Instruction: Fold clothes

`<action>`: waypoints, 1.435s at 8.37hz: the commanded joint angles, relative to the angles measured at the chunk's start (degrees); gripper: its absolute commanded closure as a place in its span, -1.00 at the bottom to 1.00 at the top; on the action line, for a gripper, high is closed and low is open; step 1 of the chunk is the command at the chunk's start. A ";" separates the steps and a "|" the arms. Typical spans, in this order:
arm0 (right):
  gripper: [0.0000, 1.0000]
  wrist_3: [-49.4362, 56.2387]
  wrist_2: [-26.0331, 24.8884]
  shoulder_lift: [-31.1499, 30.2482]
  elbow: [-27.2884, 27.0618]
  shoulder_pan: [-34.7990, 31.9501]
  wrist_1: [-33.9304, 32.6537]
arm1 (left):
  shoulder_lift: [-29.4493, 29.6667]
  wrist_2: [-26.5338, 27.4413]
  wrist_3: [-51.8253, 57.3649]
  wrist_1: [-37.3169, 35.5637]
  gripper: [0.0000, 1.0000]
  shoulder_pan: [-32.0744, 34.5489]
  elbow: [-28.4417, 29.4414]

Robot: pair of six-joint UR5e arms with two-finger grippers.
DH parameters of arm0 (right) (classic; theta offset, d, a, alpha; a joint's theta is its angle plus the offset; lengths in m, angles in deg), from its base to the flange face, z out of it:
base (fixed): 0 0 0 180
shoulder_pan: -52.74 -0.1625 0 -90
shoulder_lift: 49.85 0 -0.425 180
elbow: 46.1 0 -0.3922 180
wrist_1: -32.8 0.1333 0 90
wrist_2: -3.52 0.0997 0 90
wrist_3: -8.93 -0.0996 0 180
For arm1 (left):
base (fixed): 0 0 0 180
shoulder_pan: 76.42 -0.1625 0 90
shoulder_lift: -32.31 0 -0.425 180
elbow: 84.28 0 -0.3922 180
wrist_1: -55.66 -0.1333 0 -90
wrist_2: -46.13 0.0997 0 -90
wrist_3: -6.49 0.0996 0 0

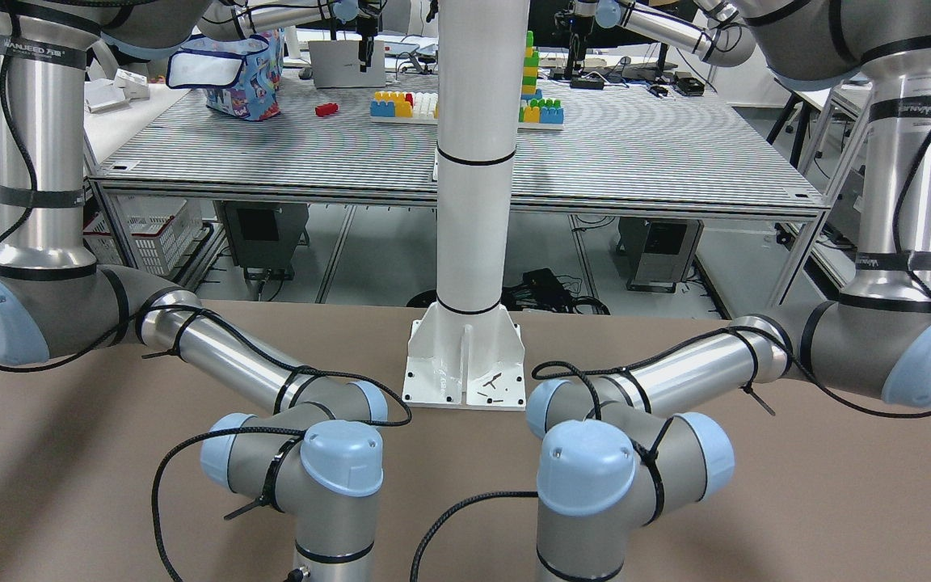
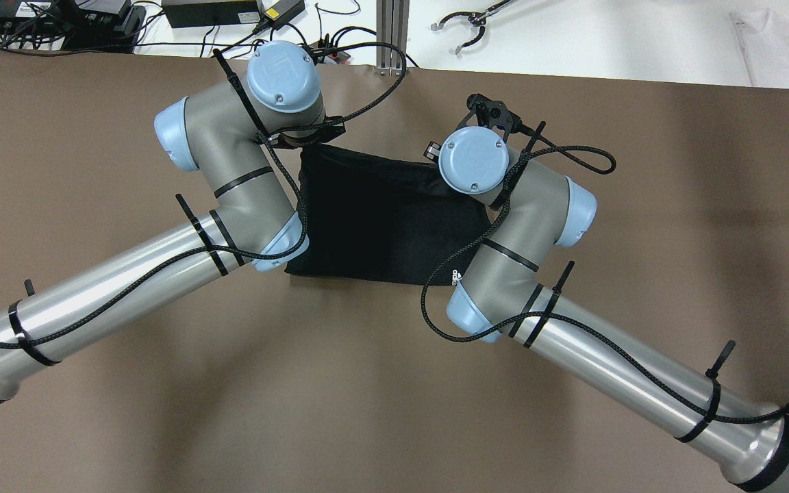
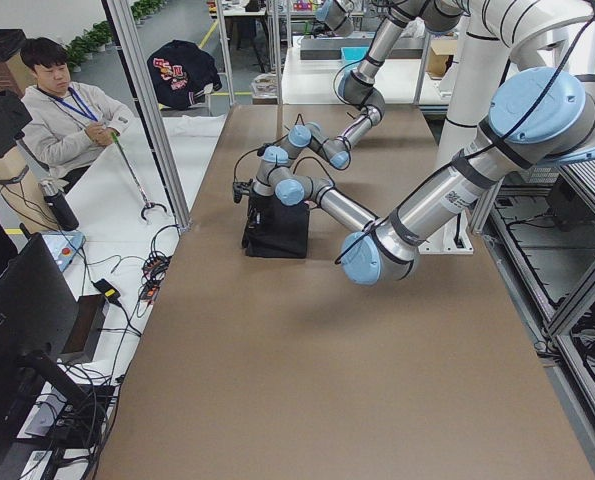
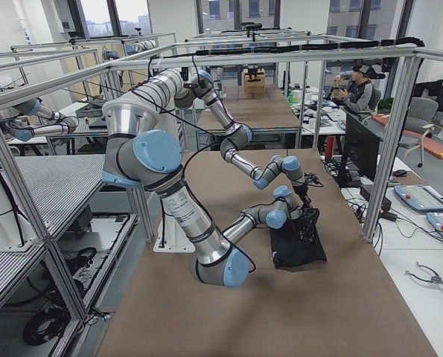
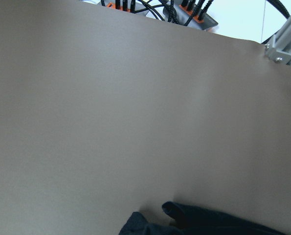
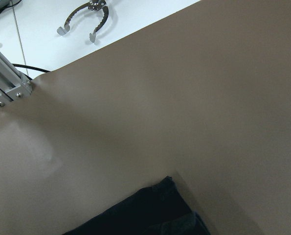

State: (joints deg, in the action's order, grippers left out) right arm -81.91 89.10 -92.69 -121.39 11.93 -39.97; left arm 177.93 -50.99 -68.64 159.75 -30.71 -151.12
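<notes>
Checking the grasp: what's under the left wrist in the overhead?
The cloth's far left corner runs under the left wrist, above the table. The wrist covers the corner itself; any grip is hidden.

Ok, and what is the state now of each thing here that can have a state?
Black cloth: on the brown table, far edge seems lifted.
Left gripper: at the cloth's far edge; shut.
Right gripper: also at the far edge; shut.
Grabber tool: on the white table, claws open.

"HUAWEI" on black monitor [image 3: 22, 320]
</notes>
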 commanded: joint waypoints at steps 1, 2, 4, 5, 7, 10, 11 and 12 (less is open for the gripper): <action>-0.71 4.88 0.02 0.21 2.51 -0.93 1.05 | 0.72 0.35 4.28 4.19 -0.99 0.25 4.71; -0.84 5.06 1.59 1.69 2.42 -2.51 1.05 | 0.89 -0.34 3.95 4.10 -1.00 1.12 3.31; -0.84 4.19 8.27 3.02 1.03 -4.98 0.87 | 0.55 -9.43 4.12 4.27 -1.00 4.98 -0.21; -0.81 2.79 8.29 2.41 0.15 -4.81 0.96 | -0.33 -10.27 4.21 4.19 -1.00 5.09 -1.78; -0.54 -1.96 7.68 1.61 0.05 -0.61 0.96 | -3.13 -10.02 4.29 4.10 -1.00 4.91 -3.99; -0.86 3.96 8.37 -1.61 -5.97 0.29 0.70 | -9.09 -12.03 7.80 3.75 -1.00 5.17 -12.65; -0.87 11.57 9.42 -5.12 -10.10 -0.49 -0.17 | -12.78 -14.39 9.90 3.66 -1.00 6.74 -16.18; -0.87 18.79 10.65 -8.46 -11.45 -3.11 -0.44 | -17.95 -14.93 13.66 3.57 -1.00 8.85 -19.43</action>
State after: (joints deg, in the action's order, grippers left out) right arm -75.54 97.88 -95.25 -128.02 11.67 -39.59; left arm 167.96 -63.74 -60.23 163.54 -24.79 -164.02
